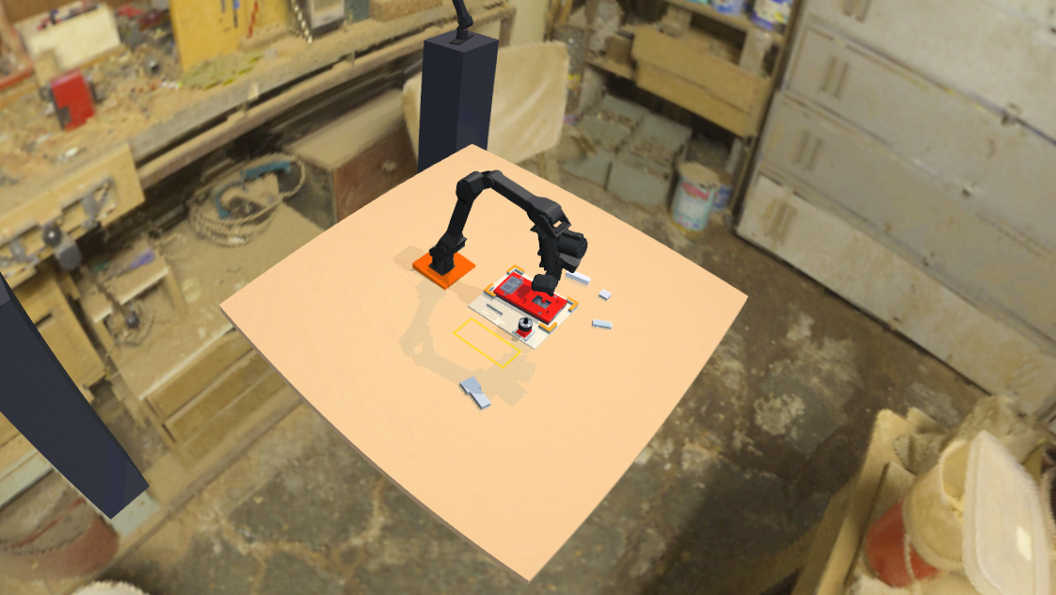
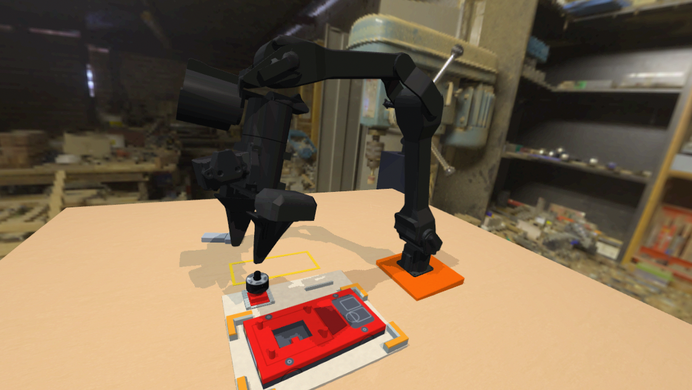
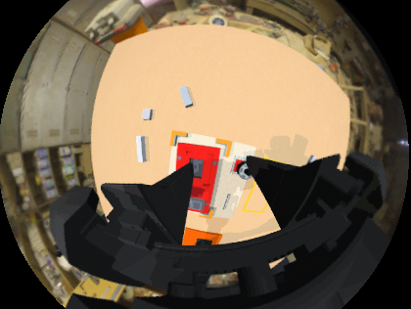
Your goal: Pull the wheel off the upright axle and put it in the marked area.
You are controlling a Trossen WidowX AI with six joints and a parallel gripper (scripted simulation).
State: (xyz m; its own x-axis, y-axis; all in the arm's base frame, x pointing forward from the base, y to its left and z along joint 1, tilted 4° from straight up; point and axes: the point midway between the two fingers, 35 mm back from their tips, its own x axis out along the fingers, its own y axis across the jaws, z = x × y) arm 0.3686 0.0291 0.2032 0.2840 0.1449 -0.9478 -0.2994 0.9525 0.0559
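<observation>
Smooth matt pale-wood table top (image 2: 508,310), glossy red plastic-looking block (image 2: 309,334), matt black hand (image 2: 249,252).

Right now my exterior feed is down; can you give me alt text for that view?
The black arm's gripper hangs jaws open, pointing down, above the small black and silver wheel, which sits on its upright axle on a red block. Behind the wheel lies the yellow marked area; in front, a red fixture on a pale board, on the tan table.

red fixture (image 2: 309,339): near edge cut off | wheel (image 1: 524,325): tiny, top view
</observation>
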